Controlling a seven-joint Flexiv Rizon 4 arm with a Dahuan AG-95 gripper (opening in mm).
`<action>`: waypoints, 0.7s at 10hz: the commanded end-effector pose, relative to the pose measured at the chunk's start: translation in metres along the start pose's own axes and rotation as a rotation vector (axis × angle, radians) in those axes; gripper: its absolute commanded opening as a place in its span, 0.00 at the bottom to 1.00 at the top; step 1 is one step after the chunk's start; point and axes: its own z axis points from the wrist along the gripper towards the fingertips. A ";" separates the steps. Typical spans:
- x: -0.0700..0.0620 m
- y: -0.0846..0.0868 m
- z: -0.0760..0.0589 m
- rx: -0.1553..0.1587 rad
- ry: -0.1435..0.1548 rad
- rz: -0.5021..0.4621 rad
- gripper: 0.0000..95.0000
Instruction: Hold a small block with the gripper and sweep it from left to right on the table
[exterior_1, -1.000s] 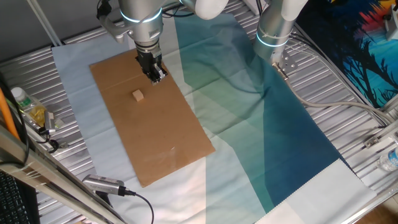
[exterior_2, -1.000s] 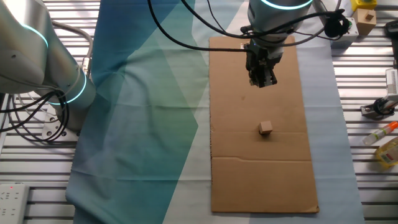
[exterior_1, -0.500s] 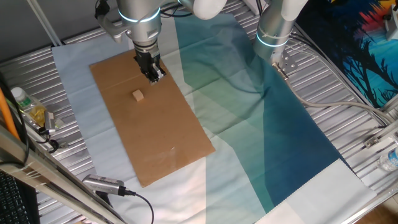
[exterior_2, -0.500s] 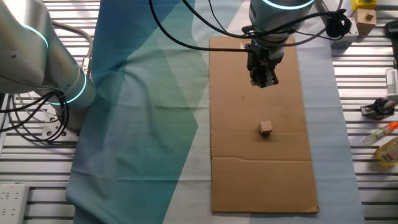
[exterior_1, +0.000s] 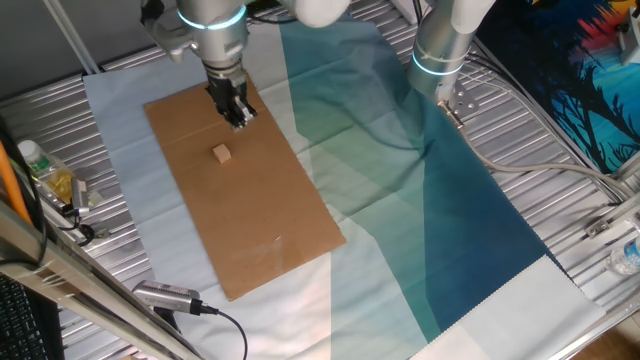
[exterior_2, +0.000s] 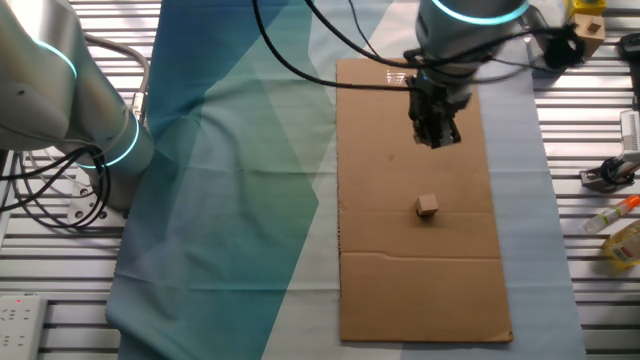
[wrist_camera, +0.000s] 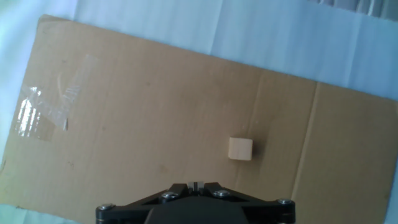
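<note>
The small block (exterior_1: 221, 152) is a pale tan cube lying on its own on the brown cardboard sheet (exterior_1: 270, 240) on the table. It also shows in the other fixed view (exterior_2: 428, 205) and in the hand view (wrist_camera: 240, 149). The black gripper (exterior_1: 238, 118) hangs above the cardboard, beyond the block and apart from it. In the other fixed view the gripper (exterior_2: 438, 138) is above the block in the picture. In the hand view the gripper (wrist_camera: 194, 185) has its fingers pressed together, with nothing between them.
A second silver arm (exterior_1: 440, 50) with a cyan ring stands beside the teal cloth (exterior_1: 450, 220); it also shows in the other fixed view (exterior_2: 70, 90). A bottle (exterior_1: 35, 165) and a cabled device (exterior_1: 165, 297) lie by one table edge. Small tools (exterior_2: 615, 215) lie beside the cardboard.
The gripper has shifted sideways above the cardboard, left in one fixed view and right in the other. The block has not moved.
</note>
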 end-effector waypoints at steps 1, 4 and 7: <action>0.002 0.000 0.000 0.006 -0.007 -0.002 0.00; 0.004 -0.001 -0.003 0.006 -0.016 -0.022 0.00; 0.005 -0.002 -0.008 0.009 -0.019 -0.011 0.00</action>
